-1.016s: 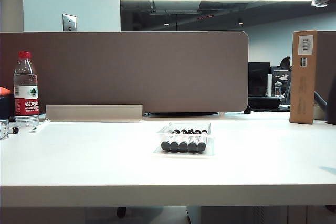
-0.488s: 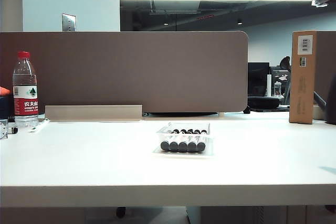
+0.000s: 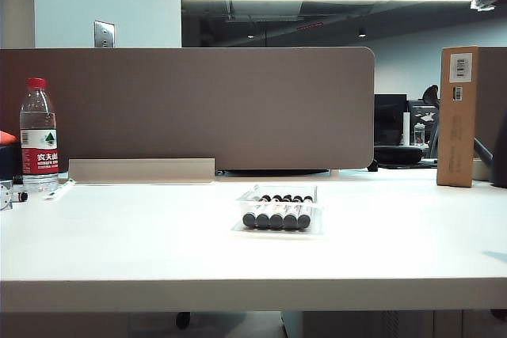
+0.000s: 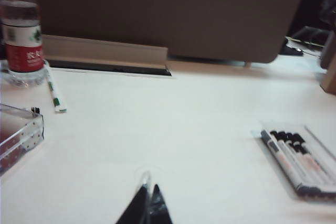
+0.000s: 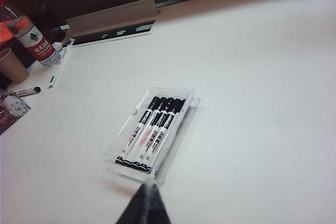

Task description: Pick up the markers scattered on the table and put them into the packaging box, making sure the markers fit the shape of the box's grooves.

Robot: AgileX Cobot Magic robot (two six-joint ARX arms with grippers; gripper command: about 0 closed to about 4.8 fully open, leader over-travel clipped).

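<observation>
- The left hand shows its two dark fingers pressed together with nothing between them; it is held well above the bare desk, with the packaging box well apart from it, off to its far side and a little ahead.
- The right hand is likewise pressed together and carries nothing; the packaging box lies ahead of its fingertips and well below them.
- In the exterior view only the right hand appears, at the top right corner; the packaging box sits at the middle of the desk, with the markers side by side in it, caps toward the camera.
- The right wrist view shows the markers lying parallel along the box; I judge them seated in the grooves, and the task close to done, though the clear plastic makes the grooves themselves hard to read.
- What could go wrong, to my mind: the right hand is well clear above the box, but a careless move down to it could nudge the light tray and slide it across the smooth desk, or jolt a marker out of its channel.
- A green-marked pen lies by the water bottle, far ahead of the left hand; it does not look like one of the set, and mistaking it for one would send the hand past the bottle, which could tip.
- A clear case lies below the left hand, off to its side; a careless swing down that way could strike it.
</observation>
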